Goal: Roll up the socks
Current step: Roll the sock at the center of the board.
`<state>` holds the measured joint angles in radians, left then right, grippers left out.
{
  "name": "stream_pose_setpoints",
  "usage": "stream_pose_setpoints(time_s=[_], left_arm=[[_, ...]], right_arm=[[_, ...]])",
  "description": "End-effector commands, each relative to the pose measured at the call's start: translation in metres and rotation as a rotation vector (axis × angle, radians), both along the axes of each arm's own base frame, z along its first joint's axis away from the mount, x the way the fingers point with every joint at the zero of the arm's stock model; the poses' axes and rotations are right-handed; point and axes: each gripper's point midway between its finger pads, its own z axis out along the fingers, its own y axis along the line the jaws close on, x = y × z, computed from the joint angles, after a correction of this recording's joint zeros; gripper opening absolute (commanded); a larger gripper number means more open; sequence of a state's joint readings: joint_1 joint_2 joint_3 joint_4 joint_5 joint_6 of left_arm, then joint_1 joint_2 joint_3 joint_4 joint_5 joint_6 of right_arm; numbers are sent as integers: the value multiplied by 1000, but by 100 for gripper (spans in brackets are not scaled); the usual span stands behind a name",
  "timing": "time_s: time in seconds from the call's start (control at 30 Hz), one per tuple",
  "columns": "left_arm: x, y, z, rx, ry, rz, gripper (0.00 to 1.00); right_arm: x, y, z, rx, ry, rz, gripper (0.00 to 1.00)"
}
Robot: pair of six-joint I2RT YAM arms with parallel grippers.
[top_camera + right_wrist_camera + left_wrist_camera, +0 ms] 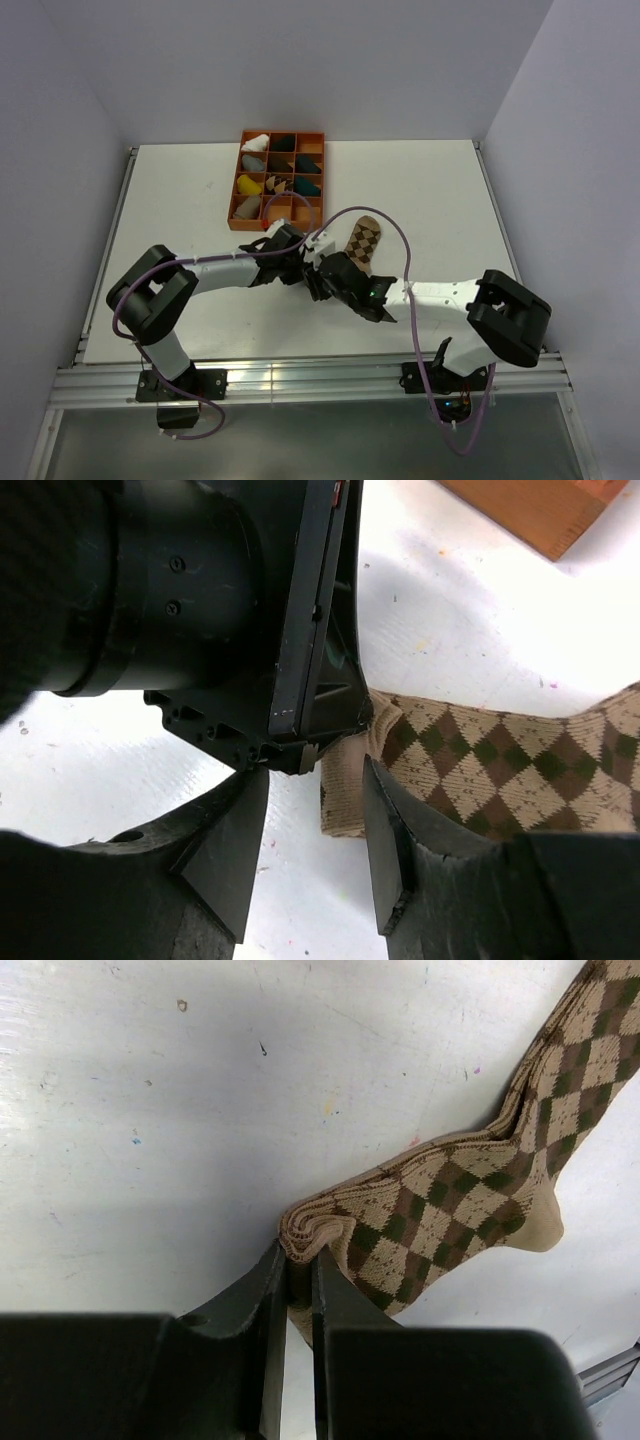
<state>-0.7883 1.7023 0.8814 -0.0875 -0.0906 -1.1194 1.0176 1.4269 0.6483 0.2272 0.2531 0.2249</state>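
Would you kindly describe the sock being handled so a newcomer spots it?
On the white table, find the orange divided tray at the far side. Just in front of its right corner lies a sock, one end pinched in the left fingers. Unrolled and diamond-patterned in tan and brown, it differs from the balled-up bundles in the tray.

Left arm and right arm were white links with black joint housings, purple cables trailing off both. Right gripper was matte black.

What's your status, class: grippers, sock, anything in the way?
Left gripper shut on bunched end of argyle sock. Right gripper open, close beside it. Sock mostly flat, not rolled. Grippers crowded together.
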Motion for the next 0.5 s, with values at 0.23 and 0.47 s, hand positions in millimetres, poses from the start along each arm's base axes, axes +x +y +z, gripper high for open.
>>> stream_pose_setpoints(time_s=[0.23, 0.47], left_arm=[[-5, -4, -1, 26, 11, -34, 0], [-6, -5, 0, 16, 11, -32, 0]], right_arm=[[-13, -3, -39, -80, 83, 37, 46], [-18, -12, -58, -137, 129, 24, 45]])
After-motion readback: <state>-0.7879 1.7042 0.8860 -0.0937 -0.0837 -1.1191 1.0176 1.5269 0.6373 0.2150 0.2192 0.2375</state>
